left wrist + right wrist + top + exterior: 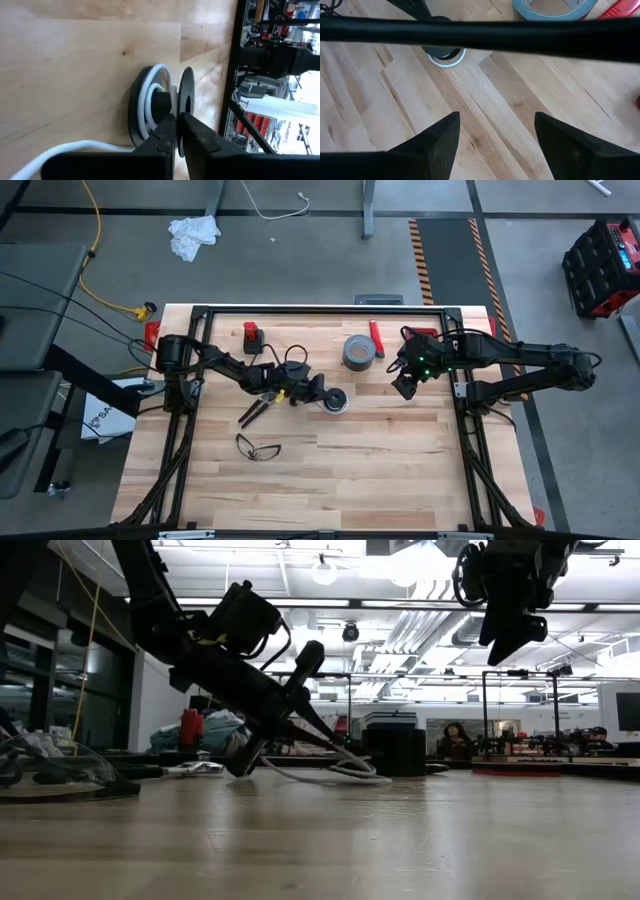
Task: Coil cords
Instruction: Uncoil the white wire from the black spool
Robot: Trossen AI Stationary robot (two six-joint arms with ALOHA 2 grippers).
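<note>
Spool (336, 402) at mid table (400, 480), white cord (150, 95) partly wound. Left end effector (177, 125) clenched against spool flange. Right end effector (495, 135) released, hovering far right. Keep turns snug between flanges; feed slack slowly.

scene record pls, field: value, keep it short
left gripper: shut, fingertips at the spool
spool: small black round one on the table, mid-table, just below the grey tape roll
cord: thin white, part wound on the spool, a loose end trailing off toward the wrist camera
right gripper: open, raised above the table, holding nothing, right of the tape roll
other items: glasses on the table lower left; red tool beside the tape roll
</note>
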